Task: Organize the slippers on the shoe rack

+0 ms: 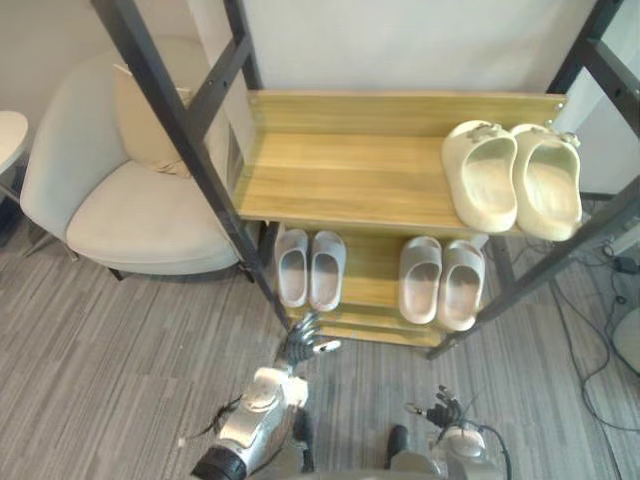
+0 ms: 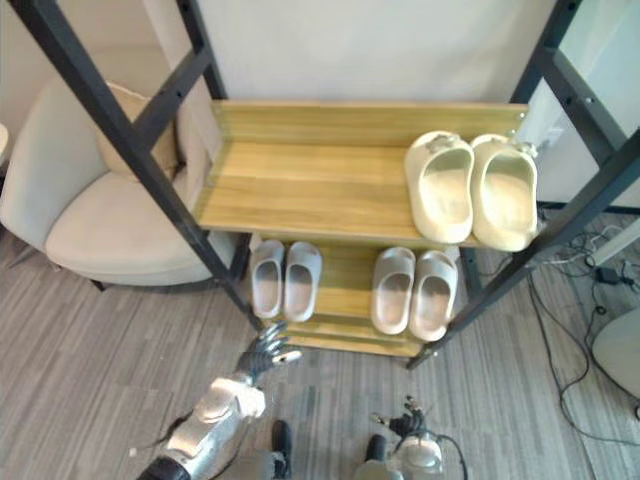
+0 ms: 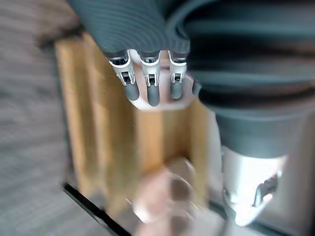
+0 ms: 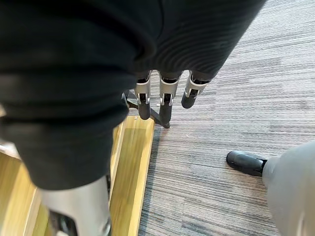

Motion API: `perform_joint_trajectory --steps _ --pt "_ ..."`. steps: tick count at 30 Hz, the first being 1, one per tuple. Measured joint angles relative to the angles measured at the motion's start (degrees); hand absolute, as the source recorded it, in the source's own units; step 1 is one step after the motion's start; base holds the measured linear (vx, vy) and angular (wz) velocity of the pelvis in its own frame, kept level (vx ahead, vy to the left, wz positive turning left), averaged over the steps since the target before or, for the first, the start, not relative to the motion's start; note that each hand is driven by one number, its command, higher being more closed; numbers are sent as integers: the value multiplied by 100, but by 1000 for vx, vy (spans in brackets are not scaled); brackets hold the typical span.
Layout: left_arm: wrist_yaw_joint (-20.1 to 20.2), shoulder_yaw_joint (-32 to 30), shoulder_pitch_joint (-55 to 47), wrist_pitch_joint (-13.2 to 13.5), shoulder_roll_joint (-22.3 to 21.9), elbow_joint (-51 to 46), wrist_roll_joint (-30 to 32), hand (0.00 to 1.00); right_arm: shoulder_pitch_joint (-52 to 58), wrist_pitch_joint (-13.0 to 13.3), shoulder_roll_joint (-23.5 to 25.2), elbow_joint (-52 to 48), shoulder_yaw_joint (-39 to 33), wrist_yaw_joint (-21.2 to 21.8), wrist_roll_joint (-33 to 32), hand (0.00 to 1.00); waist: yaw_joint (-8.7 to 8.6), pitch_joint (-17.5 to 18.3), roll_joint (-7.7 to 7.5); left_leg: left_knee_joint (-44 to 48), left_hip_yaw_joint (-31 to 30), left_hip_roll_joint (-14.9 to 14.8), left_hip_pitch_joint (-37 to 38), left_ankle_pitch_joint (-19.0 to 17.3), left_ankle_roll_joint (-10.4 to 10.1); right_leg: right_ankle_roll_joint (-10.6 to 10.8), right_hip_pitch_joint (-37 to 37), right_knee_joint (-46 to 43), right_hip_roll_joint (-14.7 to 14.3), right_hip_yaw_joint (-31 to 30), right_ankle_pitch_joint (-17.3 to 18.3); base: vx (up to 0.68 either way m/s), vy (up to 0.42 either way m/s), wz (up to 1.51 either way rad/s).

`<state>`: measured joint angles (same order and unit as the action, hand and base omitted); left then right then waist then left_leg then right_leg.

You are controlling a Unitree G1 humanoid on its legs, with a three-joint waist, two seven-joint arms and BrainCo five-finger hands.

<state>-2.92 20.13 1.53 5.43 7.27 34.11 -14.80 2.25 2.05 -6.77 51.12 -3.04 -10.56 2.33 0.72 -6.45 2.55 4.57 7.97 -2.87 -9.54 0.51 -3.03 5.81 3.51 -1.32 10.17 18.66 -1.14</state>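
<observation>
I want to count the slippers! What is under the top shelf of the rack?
On the lower shelf: a left grey pair and a right grey pair. The top shelf covers that shelf's back part.

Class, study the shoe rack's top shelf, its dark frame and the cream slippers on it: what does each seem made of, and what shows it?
Light yellow top shelf: wood or wood-look laminate, judging by straight grain lines; satin finish. Black frame bars: probably painted metal, slim, square-edged, evenly dark. Pair of cream slippers: likely moulded foam or rubber, thick, seamless, matte.
</observation>
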Motion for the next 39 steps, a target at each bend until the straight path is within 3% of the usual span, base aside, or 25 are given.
perform_joint_trajectory --steps 7,13,23,27,30,32,33,34,35,36,39 --pt "-387 -912 -3 -128 -29 1335 761 0 -33 -7 77 191 -105 -8 17 0 -3 -5 -47 -96 -62 -56 81 50 -21 -48 -164 169 -92 121 -55 63 -30 5" --pt "-586 -1386 1 -157 -208 1629 1041 0 -119 -9 266 186 -136 -35 76 0 19 -42 -113 -168 -39 -110 196 52 -74 -71 -216 132 -114 115 31 37 -18 -2" --pt "-699 -1955 -29 -239 -589 1828 1245 0 -127 -37 422 132 -350 -77 212 0 178 -67 -131 -105 -148 -162 341 21 -187 -132 -29 -932 40 233 707 11 -19 9" --pt "-699 -2094 -11 -238 -727 1828 1244 0 -287 -37 454 112 -350 -85 211 0 211 -144 -143 77 -226 -150 237 -8 -311 -159 111 -1378 163 333 962 -29 -31 16" --pt "-696 -2087 -14 -233 -769 1818 1245 0 -487 -37 450 87 -370 -109 208 0 202 -148 -180 -31 -268 -146 51 249 -728 -237 282 -1455 235 489 944 -72 -27 28" --pt "-695 -2090 62 -235 -809 1818 1251 0 -544 -38 449 76 -415 -131 209 0 195 -185 -263 782 -53 -207 -259 -129 -479 -327 424 -1474 371 639 882 -119 26 34" --pt "-695 -2089 25 -237 -834 1824 1255 0 -577 -38 423 60 -511 -135 210 0 177 -209 -309 1400 104 -286 -306 -444 -288 -297 427 -1494 459 681 852 -79 57 35" --pt "-694 -2088 -20 -235 -858 1829 1256 0 -553 -37 397 3 -594 -142 210 0 133 -185 -274 1808 219 -423 -287 -697 -245 -251 413 -1488 517 759 803 -31 113 45" --pt "-696 -2089 -44 -235 -865 1842 1260 0 -500 -35 335 -14 -598 -158 210 0 100 -144 -199 1896 354 -622 -207 -907 -316 -175 436 -1447 528 827 713 -30 149 43" --pt "-698 -2099 -46 -235 -856 1853 1268 0 -510 -37 305 7 -615 -157 210 0 93 -125 -101 1790 363 -626 -215 -970 -339 -121 453 -1409 511 866 635 -41 184 38" --pt "-706 -2054 -26 -242 -591 1999 1363 0 -623 -49 367 399 -709 -110 210 0 44 -103 -242 809 418 -326 16 -797 -177 32 272 -564 418 911 110 -90 148 29"
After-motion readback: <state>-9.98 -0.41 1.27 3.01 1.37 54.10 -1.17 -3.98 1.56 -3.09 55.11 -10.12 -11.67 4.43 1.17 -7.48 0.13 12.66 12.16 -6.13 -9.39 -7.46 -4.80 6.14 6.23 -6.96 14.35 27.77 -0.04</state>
